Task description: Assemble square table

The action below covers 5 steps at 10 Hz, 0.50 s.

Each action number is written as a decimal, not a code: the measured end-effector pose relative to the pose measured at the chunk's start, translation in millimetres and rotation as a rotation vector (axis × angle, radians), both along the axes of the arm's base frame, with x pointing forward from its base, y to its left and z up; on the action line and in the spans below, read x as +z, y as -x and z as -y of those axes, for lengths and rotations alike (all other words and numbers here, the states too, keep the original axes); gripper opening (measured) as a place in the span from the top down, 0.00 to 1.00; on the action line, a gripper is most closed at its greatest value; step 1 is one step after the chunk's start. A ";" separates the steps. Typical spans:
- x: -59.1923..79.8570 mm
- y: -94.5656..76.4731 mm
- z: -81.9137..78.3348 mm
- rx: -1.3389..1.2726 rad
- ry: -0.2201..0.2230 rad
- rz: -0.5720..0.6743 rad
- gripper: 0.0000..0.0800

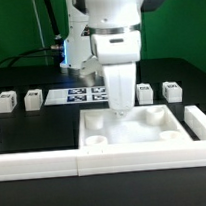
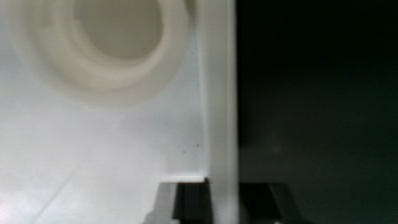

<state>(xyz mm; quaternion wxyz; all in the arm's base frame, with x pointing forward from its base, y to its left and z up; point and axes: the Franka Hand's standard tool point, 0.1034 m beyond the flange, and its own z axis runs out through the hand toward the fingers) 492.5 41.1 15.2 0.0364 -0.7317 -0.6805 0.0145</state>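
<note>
The square table's white slab point(image 1: 121, 132) lies rim-up at the front of the black table, with round corner sockets point(image 1: 94, 142). My gripper point(image 1: 119, 107) points straight down at the slab's far rim. In the wrist view my gripper point(image 2: 219, 203) straddles the raised rim point(image 2: 217, 100), with one dark finger point(image 2: 187, 202) inside and one outside, pressed against it. A corner socket point(image 2: 116, 45) shows on the slab's face. Two white tagged legs point(image 1: 4, 100) point(image 1: 32, 97) lie at the exterior view's left and two more point(image 1: 144, 92) point(image 1: 171, 89) at its right.
The marker board point(image 1: 82, 94) lies flat behind the slab, between the leg pairs. A long low white border wall point(image 1: 35, 162) runs along the front, with a side piece point(image 1: 200, 120) at the exterior view's right. The slab rests against it.
</note>
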 end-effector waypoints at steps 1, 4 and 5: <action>0.0 -0.3 -5.7 0.012 0.000 -0.001 0.92; -0.1 -0.4 -10.7 0.010 -0.002 0.005 0.92; -0.1 -0.3 -11.8 0.009 -0.002 0.005 0.92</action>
